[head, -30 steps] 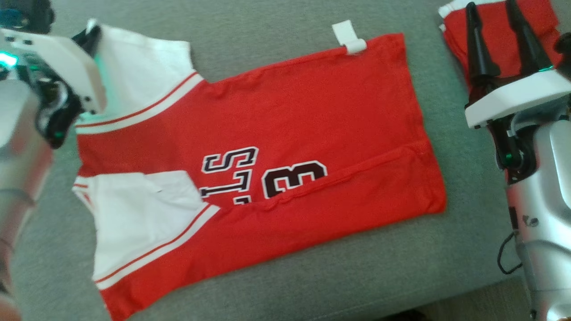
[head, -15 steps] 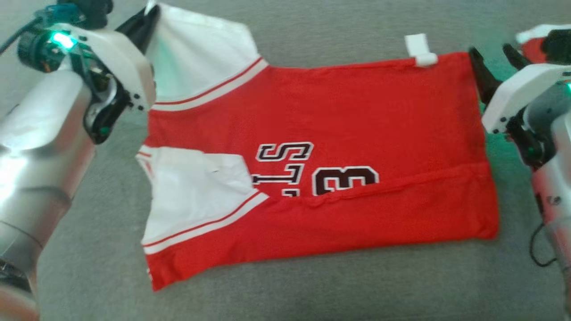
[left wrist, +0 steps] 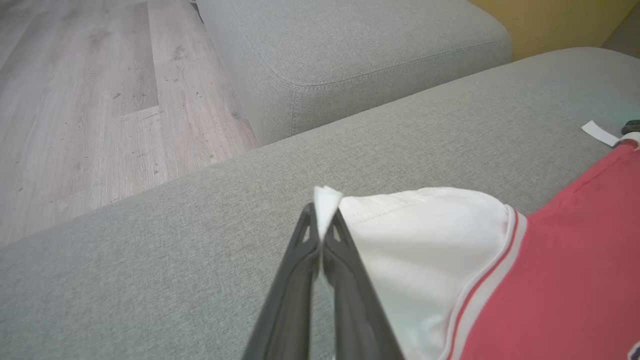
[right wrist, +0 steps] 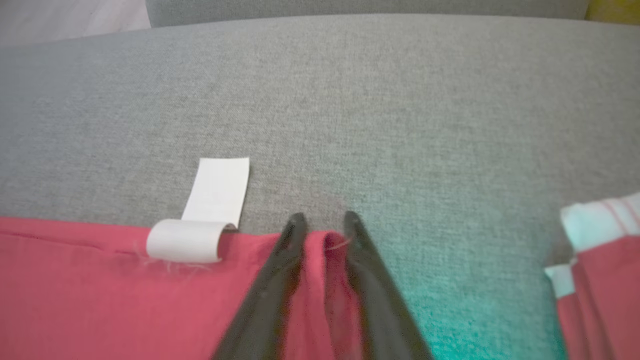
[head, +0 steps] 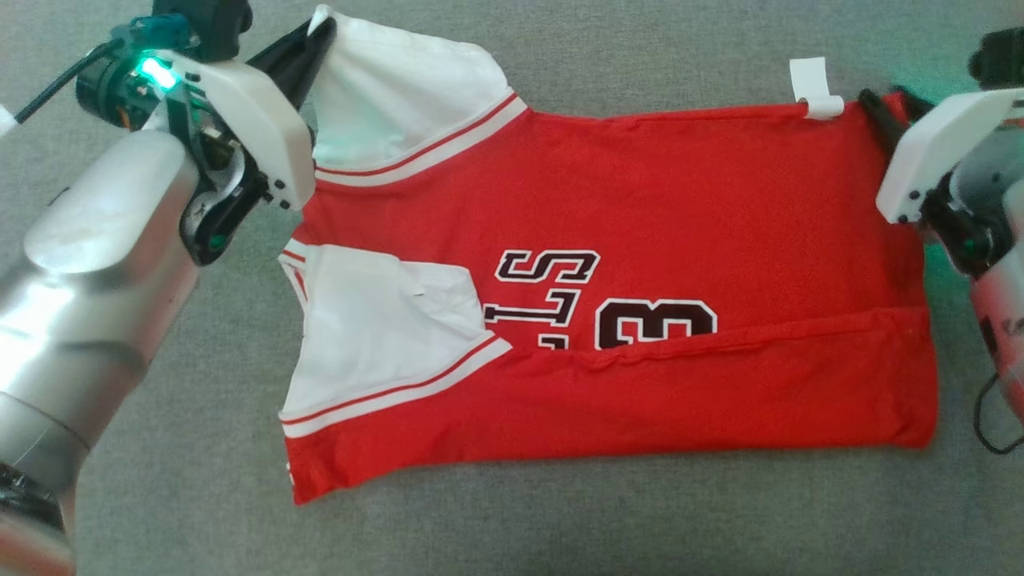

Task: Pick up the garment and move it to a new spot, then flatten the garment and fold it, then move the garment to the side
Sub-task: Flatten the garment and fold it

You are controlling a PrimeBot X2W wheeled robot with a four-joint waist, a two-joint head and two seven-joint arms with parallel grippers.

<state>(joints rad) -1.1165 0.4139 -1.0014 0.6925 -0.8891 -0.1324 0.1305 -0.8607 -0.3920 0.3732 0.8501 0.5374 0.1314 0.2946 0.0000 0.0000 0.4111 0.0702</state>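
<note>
The garment (head: 640, 224) is a red jersey with white sleeves, spread on the grey sofa with its lower edge folded up over the number. My left gripper (head: 316, 32) is shut on the tip of the far white sleeve (left wrist: 425, 235), pinching its corner (left wrist: 325, 210). At the far right hem corner, just right of a white label (head: 816, 84), my right gripper (head: 880, 108) is down on the cloth. Its jaws stand part-way apart, astride a raised ridge of the red hem (right wrist: 322, 250).
A second red and white cloth (right wrist: 600, 260) lies on the cushion just right of my right gripper. Beyond the sofa's far edge are another grey cushion (left wrist: 350, 50) and wood floor (left wrist: 100, 100). Bare grey cushion surrounds the jersey.
The camera has shifted, sliding the whole picture. My right gripper came down from over the other cloth to the jersey's hem corner and its jaws narrowed. The left gripper keeps the sleeve.
</note>
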